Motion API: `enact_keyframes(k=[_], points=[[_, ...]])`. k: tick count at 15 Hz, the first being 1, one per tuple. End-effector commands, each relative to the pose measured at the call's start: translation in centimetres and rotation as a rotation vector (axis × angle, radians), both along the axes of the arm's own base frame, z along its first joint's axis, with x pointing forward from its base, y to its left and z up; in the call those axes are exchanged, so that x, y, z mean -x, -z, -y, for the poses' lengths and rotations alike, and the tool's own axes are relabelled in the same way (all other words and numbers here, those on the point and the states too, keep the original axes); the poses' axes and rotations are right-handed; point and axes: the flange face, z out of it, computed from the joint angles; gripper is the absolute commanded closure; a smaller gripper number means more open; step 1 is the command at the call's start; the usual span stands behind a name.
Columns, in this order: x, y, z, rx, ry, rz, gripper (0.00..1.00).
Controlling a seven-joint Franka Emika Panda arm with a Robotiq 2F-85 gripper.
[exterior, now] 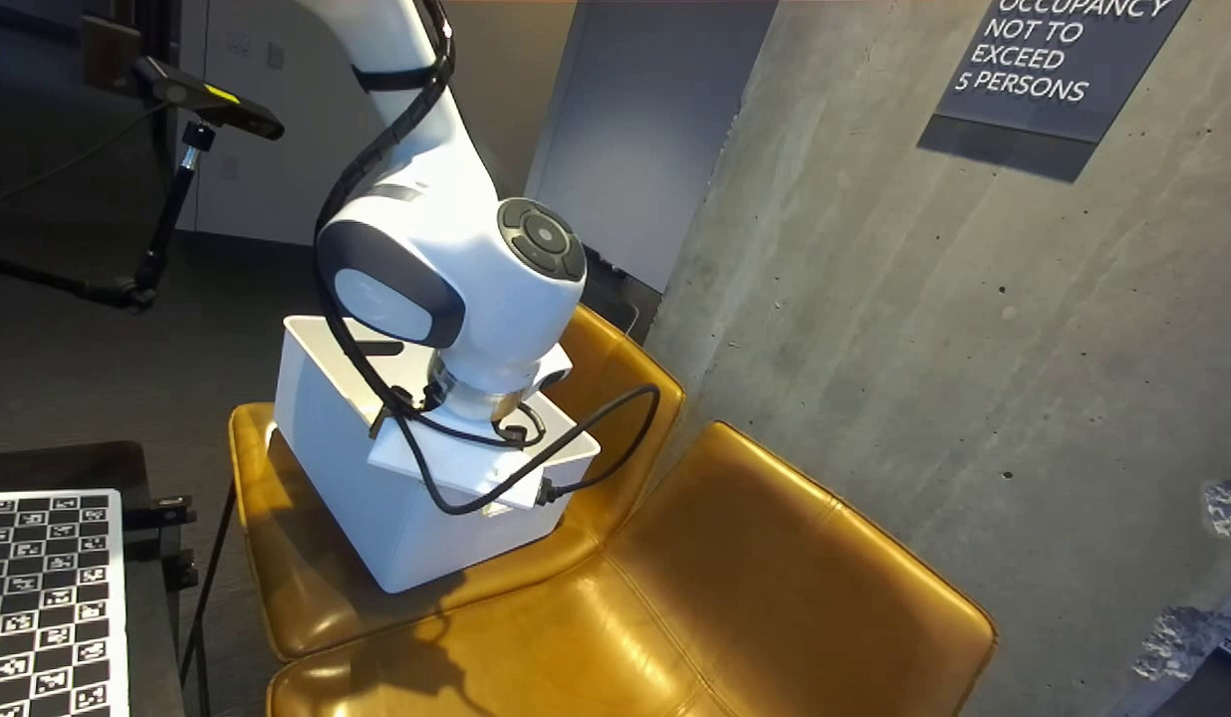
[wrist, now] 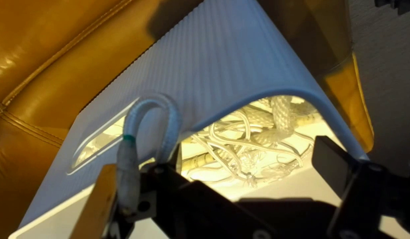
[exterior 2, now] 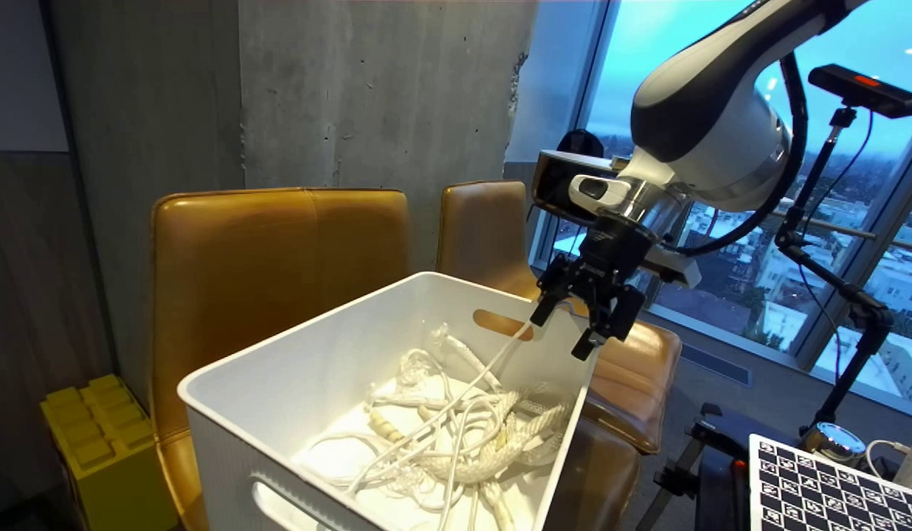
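At the far left of an exterior view, a yellow box (exterior 2: 105, 457) is partly cut off by the lower edge. Next, a tan leather chair (exterior 2: 279, 258) is seen, its back stood before a concrete wall (exterior 2: 389, 110). On its seat is set a white bin (exterior 2: 338, 369), in which pale ropes (exterior 2: 493, 464) are heaped, some braided thick, some thin. Over the bin's right corner, the black gripper (exterior 2: 561, 335) is pointed downward, its fingers (wrist: 331, 166) spread wide apart. In the wrist view, a white cord (wrist: 170, 129) with a green band (wrist: 129, 138) is bent into a loop at the left-hand finger of that picture; whether it is wrapped around that finger or only laid beside it cannot be told. Farther right, the white arm (exterior 2: 729, 158) is stretched up across a window (exterior 2: 662, 29), a camera (exterior 2: 865, 90) is mounted on a black stand (exterior 2: 868, 317), and a checkered board (exterior 2: 832, 479) is cropped at the lower corner.
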Motion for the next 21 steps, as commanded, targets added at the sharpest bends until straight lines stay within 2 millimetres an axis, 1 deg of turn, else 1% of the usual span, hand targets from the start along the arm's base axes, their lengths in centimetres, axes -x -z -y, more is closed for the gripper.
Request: enact_keyframes(k=[1,3,5,8,10,13,14,16,19,21], points=[[-0.2,-2.2,-1.1,-0.015,-0.013,0.016,0.00],[-0.5,-2.8,-2.5,-0.015,-0.028,0.032,0.00],[-1.1,-2.6,-4.1,-0.014,-0.039,0.039,0.00],[-1.3,-0.9,-6.1,-0.013,-0.053,0.030,0.00],[-1.0,0.2,-6.4,-0.005,-0.060,0.022,0.00],[-0.8,1.6,-5.6,0.003,-0.056,0.006,0.00],[-0.9,1.6,-5.2,0.005,-0.050,0.006,0.00],[-1.0,1.2,-4.5,0.000,-0.041,0.007,0.00],[-1.1,-0.3,-3.1,-0.001,-0.028,0.028,0.00],[-1.0,-0.4,-1.9,0.008,-0.020,0.037,0.00]])
